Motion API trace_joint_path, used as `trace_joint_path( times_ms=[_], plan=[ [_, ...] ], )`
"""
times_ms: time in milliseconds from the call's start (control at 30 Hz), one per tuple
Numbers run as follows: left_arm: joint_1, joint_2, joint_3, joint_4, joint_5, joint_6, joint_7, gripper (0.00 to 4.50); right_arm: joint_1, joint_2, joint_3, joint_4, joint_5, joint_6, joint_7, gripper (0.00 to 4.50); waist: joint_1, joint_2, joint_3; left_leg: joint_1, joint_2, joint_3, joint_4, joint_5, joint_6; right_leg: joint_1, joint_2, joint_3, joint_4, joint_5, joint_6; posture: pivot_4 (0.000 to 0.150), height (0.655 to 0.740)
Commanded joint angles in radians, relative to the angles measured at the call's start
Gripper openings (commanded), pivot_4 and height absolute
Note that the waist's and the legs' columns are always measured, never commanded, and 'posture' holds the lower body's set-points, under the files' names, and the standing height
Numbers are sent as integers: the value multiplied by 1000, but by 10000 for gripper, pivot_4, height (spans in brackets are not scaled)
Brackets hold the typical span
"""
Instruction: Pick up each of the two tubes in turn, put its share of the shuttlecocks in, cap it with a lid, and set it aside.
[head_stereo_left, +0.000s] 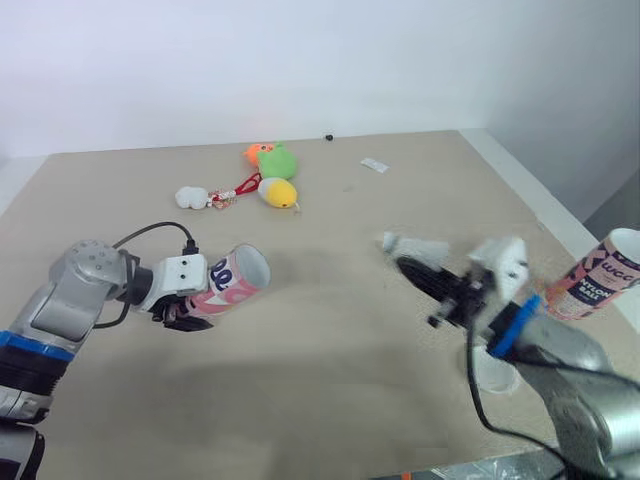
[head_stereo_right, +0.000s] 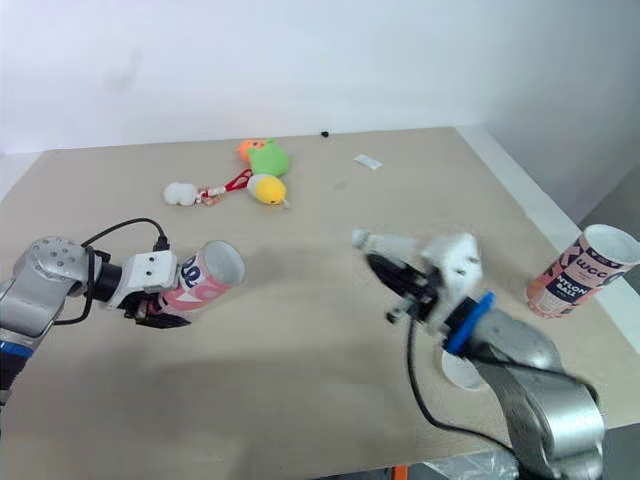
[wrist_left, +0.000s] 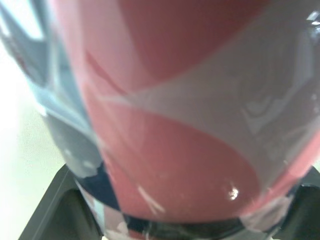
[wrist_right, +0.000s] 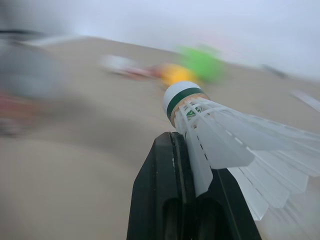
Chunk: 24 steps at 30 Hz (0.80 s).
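My left gripper (head_stereo_left: 187, 312) is shut on a pink and white tube (head_stereo_left: 232, 281), held tilted above the table's left side with its open mouth facing right. The tube's wall (wrist_left: 190, 125) fills the left wrist view. My right gripper (head_stereo_left: 418, 268) is shut on a white shuttlecock (head_stereo_left: 412, 246), holding it by the feathers above the table, right of centre. In the right wrist view the shuttlecock (wrist_right: 215, 130) has its cork end with a green band pointing away. A second pink tube (head_stereo_left: 602, 273) stands upright at the table's right edge. A white lid (head_stereo_right: 462, 370) lies under my right arm.
Plush toys lie at the back of the table: a green and orange one (head_stereo_left: 273, 158), a yellow one (head_stereo_left: 278, 192) and a small white one (head_stereo_left: 191, 197). A small white scrap (head_stereo_left: 374, 165) lies further right at the back. The beige table (head_stereo_left: 330, 350) ends at the right.
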Motion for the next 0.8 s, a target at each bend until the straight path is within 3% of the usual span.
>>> trace_joint_path(
  times_ms=[33,167,533,733,800],
  plan=[
    [4,-21,-45,2,0,7,-12,33756,-145,1,206,89,-111,-58,80,504,5,-1,0,-1,0,-1,0,0,0,0,0,-1,0,0,-1,1500,7400],
    [-2,-25,-49,-3,-1,13,-13,33756,-264,16,367,217,-211,-159,185,504,9,-2,0,-4,-2,-1,0,0,1,-1,-1,-2,0,-4,0,1500,7400],
    [19,-19,-35,-36,-8,40,-8,33756,-378,121,469,370,-356,-299,232,504,5,-2,0,-9,-5,-2,5,-2,4,-2,-3,-1,1,-4,5,1500,7400],
    [24,-21,-40,-40,-7,43,-2,33756,-381,175,456,324,-327,-282,237,21008,4,-2,0,-9,-5,-3,6,-2,4,-2,-4,0,1,-3,6,1500,7400],
    [26,-22,-41,-40,-7,42,-2,33756,-370,175,437,311,-325,-267,232,30214,4,-2,0,-9,-5,-3,7,-2,4,-2,-4,0,1,-3,6,1500,7400]
  ],
)
